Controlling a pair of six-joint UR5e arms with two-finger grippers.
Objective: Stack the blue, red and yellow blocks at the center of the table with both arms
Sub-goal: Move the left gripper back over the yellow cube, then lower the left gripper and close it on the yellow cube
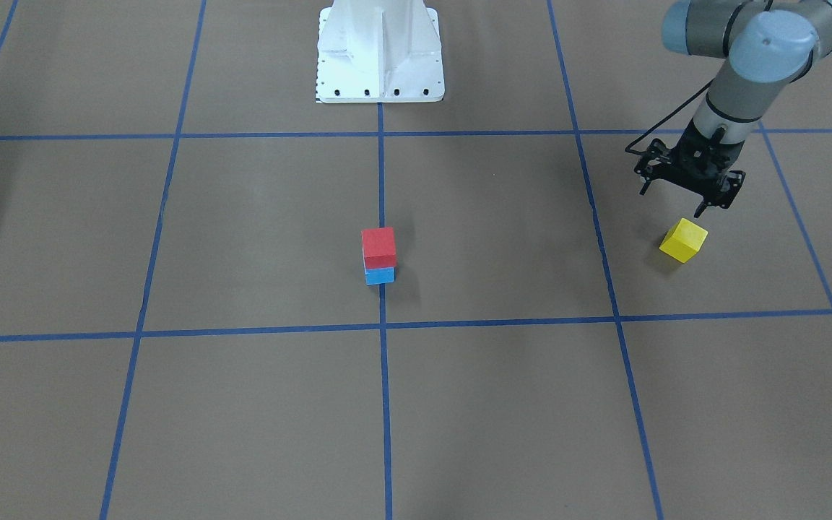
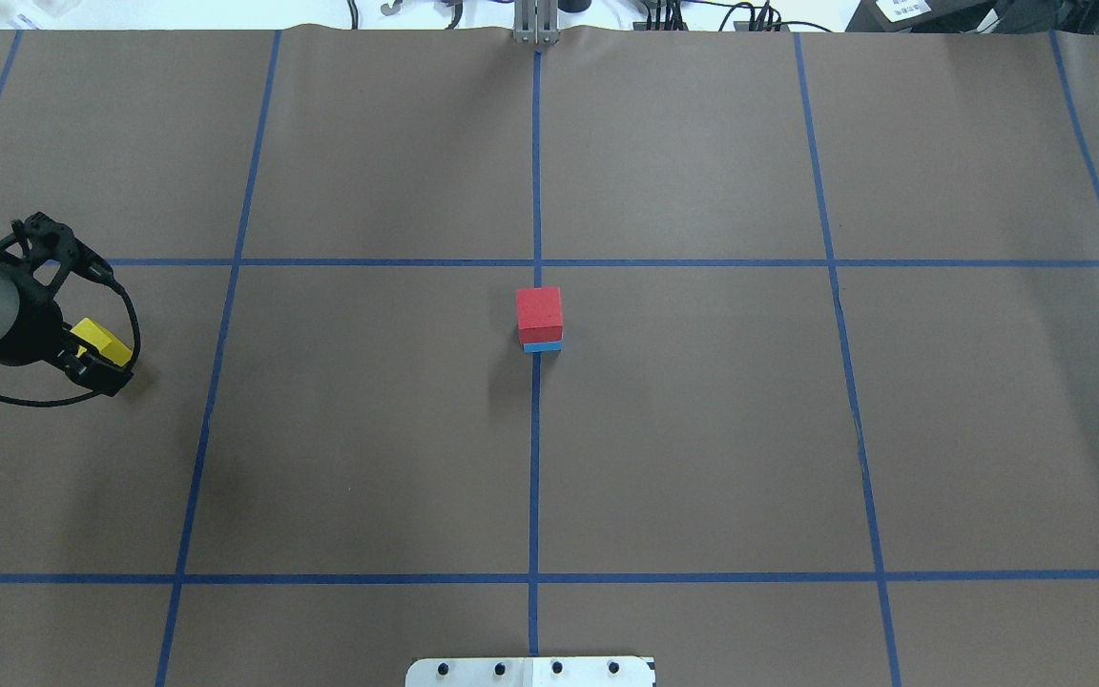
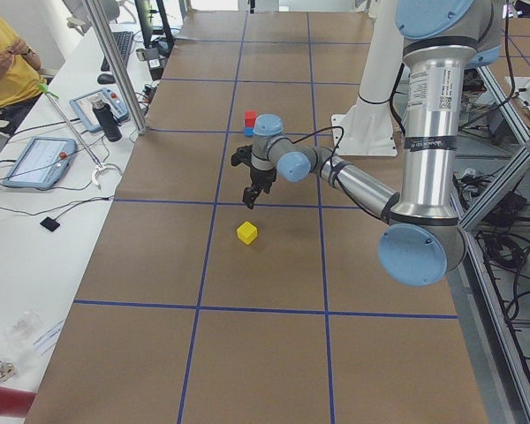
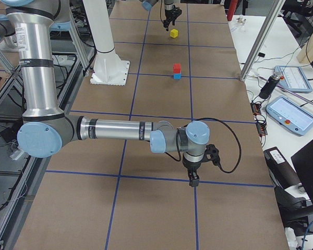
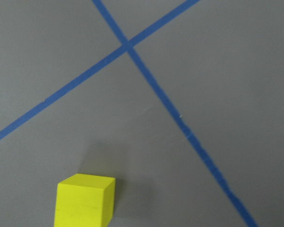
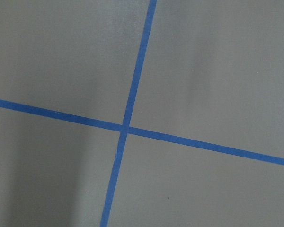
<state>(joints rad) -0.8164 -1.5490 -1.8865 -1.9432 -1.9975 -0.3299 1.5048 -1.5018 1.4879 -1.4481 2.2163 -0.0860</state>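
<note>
Reaching for the last piece is the step in hand: the red block [image 1: 378,248] sits on the blue block [image 1: 380,276] at the centre of the table [image 1: 503,217], and only the yellow block [image 1: 683,240] is left to place, lying alone well off on the robot's left side. The left gripper [image 1: 682,198] hangs just above it, jaws spread wide and empty, clear of the block and seemingly not quite centred over it. Next, by my judgement, it needs a small correction, a descent and a squeeze. The right gripper [image 4: 194,179] is wide open and empty, well above the table.
</note>
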